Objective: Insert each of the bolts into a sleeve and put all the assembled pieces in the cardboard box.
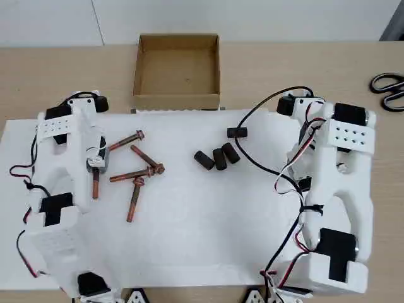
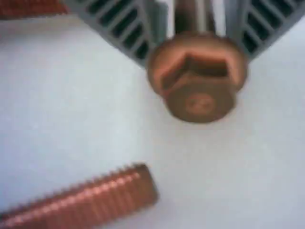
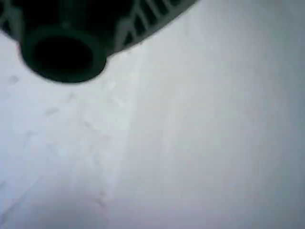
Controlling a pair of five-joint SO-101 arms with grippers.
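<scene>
My left gripper is shut on a copper bolt at the left of the white mat. In the left wrist view the bolt's hex head sticks out between the grey ribbed fingers. Several more bolts lie loose beside it, and one threaded end lies close by. My right gripper is over the mat's right side, shut on a black sleeve whose open bore faces the camera. Three sleeves lie grouped mid-mat, another one behind them. The cardboard box stands empty at the back.
The white mat covers most of the wooden table. Black scissors lie at the far right edge. Cables run from the right arm across the mat near the sleeves.
</scene>
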